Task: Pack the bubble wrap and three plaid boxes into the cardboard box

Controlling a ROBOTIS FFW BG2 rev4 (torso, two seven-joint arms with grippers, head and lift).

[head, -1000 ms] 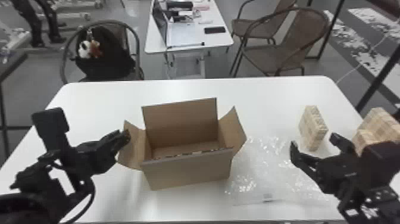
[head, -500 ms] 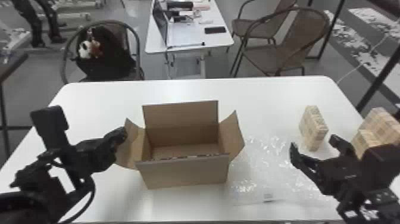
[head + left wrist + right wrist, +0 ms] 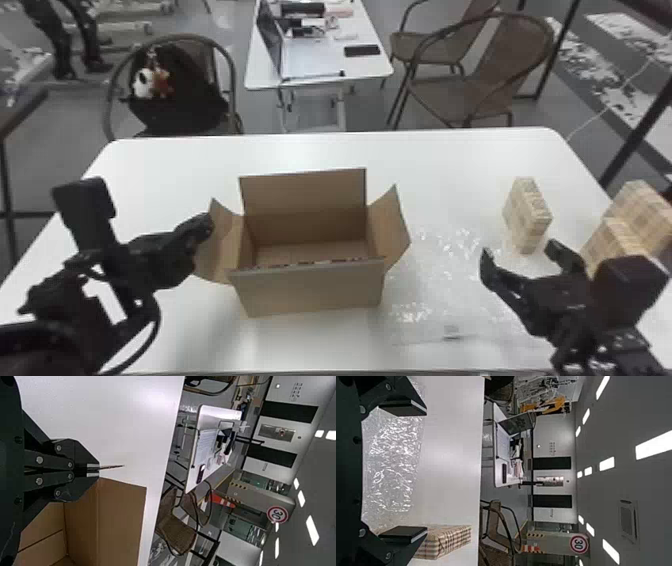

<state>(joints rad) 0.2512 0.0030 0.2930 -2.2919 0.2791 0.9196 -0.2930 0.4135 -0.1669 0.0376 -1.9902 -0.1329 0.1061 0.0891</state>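
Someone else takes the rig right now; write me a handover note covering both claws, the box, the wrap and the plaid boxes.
Left claw: shut on the left side flap of the cardboard box.
Right claw: open, nothing held, by the bubble wrap.
Cardboard box: mid-table, top open, flaps up or splayed.
Bubble wrap: spread on the table, right of the cardboard box.
Plaid boxes: one stands beyond the right claw; two more are close together farther right.
Done: cardboard box open; nothing packed that I can see.
Left: bubble wrap and all three plaid boxes to go in.
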